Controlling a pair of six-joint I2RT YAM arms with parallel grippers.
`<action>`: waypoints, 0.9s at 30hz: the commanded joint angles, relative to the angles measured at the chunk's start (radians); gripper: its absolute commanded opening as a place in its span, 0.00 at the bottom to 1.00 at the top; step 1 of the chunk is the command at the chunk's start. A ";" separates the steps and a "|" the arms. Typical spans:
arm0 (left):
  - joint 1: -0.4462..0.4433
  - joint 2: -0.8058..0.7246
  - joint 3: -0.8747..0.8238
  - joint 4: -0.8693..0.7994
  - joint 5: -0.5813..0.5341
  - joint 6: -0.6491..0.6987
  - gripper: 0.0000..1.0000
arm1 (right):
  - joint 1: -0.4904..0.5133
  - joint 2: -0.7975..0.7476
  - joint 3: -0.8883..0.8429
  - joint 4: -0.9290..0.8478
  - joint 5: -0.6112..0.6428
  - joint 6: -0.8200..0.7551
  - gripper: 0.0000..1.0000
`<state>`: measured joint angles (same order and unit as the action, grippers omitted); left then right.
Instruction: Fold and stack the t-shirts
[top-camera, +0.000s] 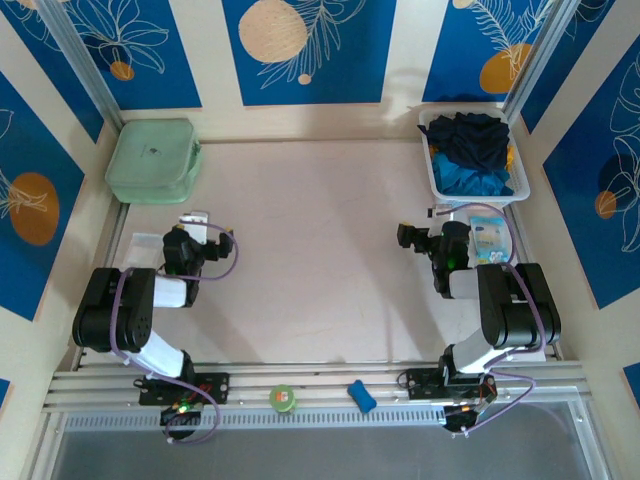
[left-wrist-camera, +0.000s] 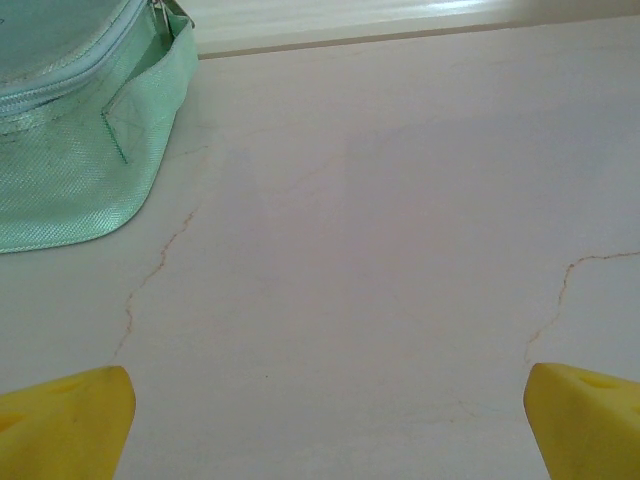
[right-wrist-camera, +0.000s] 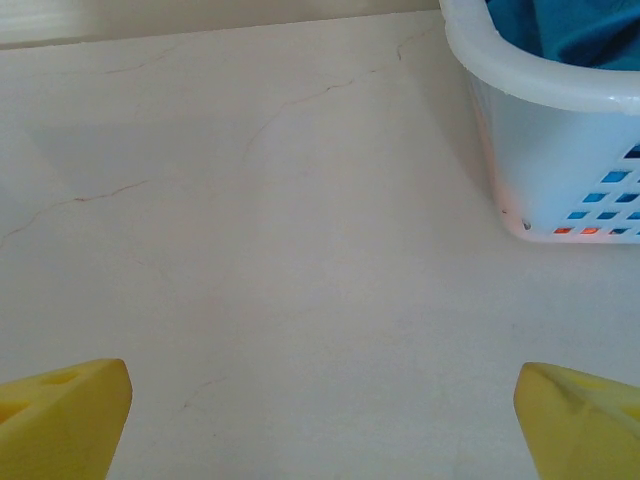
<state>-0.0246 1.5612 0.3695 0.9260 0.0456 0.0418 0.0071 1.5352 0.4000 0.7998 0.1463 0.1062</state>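
Nothing of the task looks done yet. The t-shirts (top-camera: 472, 150) lie bunched in the white mesh basket (top-camera: 433, 170) at the table's 1 o'clock, the navy shirt (top-camera: 468, 132) heaped over the turquoise shirt (top-camera: 478, 180) (a sliver of orange-yellow peeks out at the basket's right side). None is spread, folded or stacked.

The left gripper (left-wrist-camera: 325, 400) and the right gripper (right-wrist-camera: 320, 400) hang spread wide and empty over bare table (top-camera: 320, 250), a pale cream surface with hairline cracks. A mint-green box (top-camera: 152, 160) sits at 10 o'clock. Blue leaf-patterned panels (top-camera: 305, 45) wall the cell.
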 joint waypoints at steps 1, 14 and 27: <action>-0.005 0.003 0.009 0.005 0.020 -0.007 0.99 | -0.006 -0.013 0.013 0.016 -0.021 0.012 0.99; -0.009 -0.438 0.203 -0.674 -0.230 -0.264 0.99 | -0.006 -0.287 0.401 -0.848 0.217 0.126 0.99; -0.040 -0.449 0.582 -1.321 -0.032 -0.363 1.00 | -0.201 0.222 1.183 -1.389 0.132 0.157 0.98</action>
<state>-0.0502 1.1042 0.9009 -0.1997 -0.0338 -0.2916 -0.1726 1.6447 1.4693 -0.4038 0.3172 0.2520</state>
